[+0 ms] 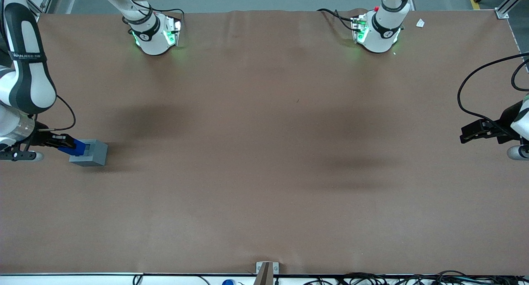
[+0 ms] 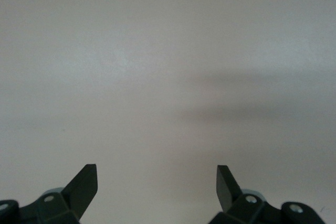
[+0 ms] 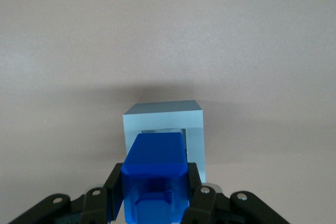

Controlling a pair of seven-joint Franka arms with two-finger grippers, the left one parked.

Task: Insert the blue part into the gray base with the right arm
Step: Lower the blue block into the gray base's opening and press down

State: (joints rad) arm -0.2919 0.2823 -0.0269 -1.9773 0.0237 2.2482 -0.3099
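Item 1, right arm [image 1: 25, 70]: I have it working at its own end of the brown table [image 1: 264, 173], wrist low over the mat.

Item 2, gripper [image 3: 157, 195]: closed on the blue part, one black finger [image 3: 114, 192] pressed to each side face. In the front view it hangs right over the gray base.

Item 3, blue part [image 3: 156, 174]: held clear of the table, leading end at the mouth of the base's recess. I cannot tell whether it has begun to enter.

Item 4, gray base [image 1: 90, 152]: standing on the mat, upright, its square recess partly covered by the blue part in the right wrist view.

Status, as I judge it: pick-up and carry are complete and alignment looks close. Remaining: press the part fully into the recess, release, withdraw. Insertion is not yet seated.
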